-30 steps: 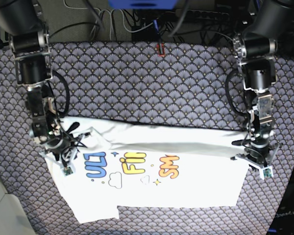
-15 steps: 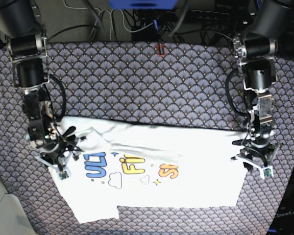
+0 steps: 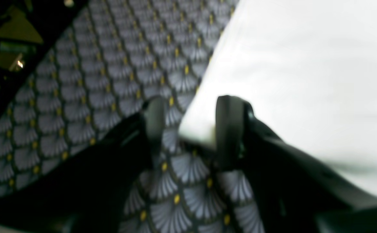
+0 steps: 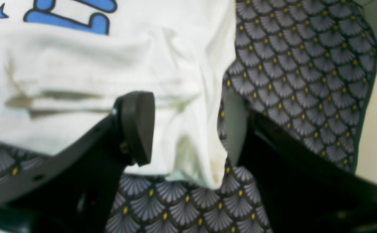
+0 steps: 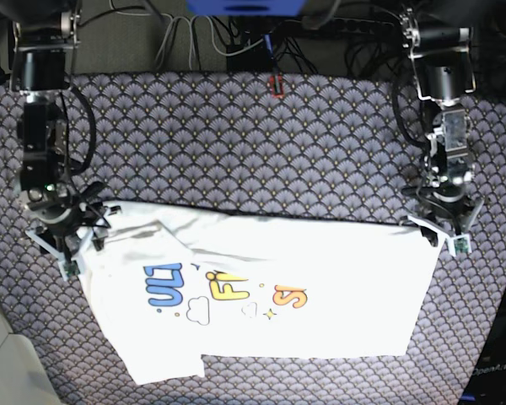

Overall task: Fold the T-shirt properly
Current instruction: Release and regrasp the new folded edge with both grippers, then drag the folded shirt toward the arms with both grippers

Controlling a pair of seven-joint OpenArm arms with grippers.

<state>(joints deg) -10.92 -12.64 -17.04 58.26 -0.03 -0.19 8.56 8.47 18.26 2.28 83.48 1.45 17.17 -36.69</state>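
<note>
Jaws of both grippers stand open over the soft, wrinkled white T-shirt (image 5: 261, 287) on fan-patterned cloth (image 5: 236, 143).

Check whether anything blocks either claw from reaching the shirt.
Nothing visible does. The shirt lies flat on the patterned cloth, and both the left claw and right claw hang open at its top corners.

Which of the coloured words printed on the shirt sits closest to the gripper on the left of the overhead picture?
The blue word. It is the outermost piece of print on the T-shirt, nearest the right gripper; the yellow and orange words lie farther toward the other arm.
</note>
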